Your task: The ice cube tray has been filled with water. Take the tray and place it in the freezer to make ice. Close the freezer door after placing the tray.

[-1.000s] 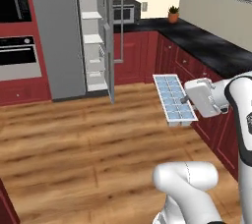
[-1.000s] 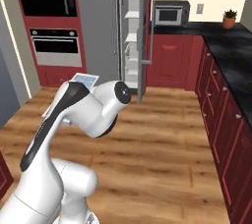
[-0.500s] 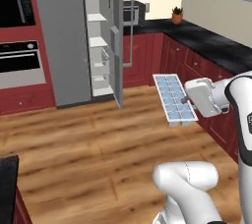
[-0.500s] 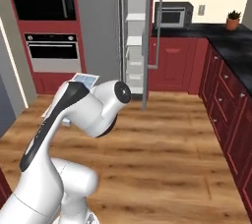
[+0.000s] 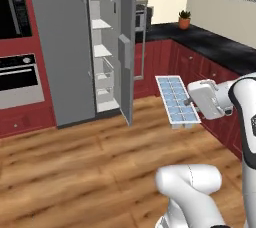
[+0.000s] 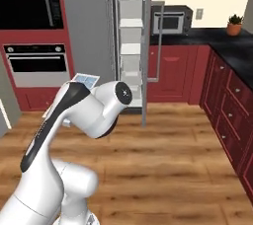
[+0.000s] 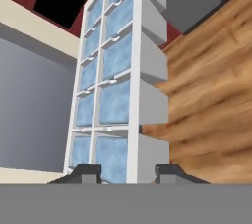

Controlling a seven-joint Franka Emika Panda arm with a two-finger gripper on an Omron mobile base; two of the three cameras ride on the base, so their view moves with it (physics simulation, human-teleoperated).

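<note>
a warm wood-plank floor (image 5: 75,172) was seen across the open middle of the kitchen, with dark red cabinets (image 6: 232,105) run along the side wall under a black countertop (image 5: 215,47). a small potted plant (image 5: 184,20) was set on that countertop near the corner, and a microwave (image 6: 170,21) was placed on the counter just beside the fridge. to the other side of the fridge a built-in oven (image 6: 37,66) was fitted into a red wall unit. the freezer (image 5: 102,62) was shown open — light grey walls, white shelves stacked up its narrow height, a drawer lower down — and the freezer door (image 5: 128,47) was swung out toward the room, seen nearly edge-on, its long bar handle (image 6: 158,41) standing clear of it. the ice cube tray (image 5: 176,100) was held in the air above the floor, well apart from the freezer and in front of the red cabinets, and was kept roughly level. the gripper (image 7: 125,171) was closed on one long side of the tray, its dark fingertips (image 7: 86,173) pinching the white rim from both sides. the water (image 7: 114,102) was seen as pale blue squares in the cells, rows of them running away from the hand — in the right base view a corner of the tray was glimpsed behind the white arm.
</note>
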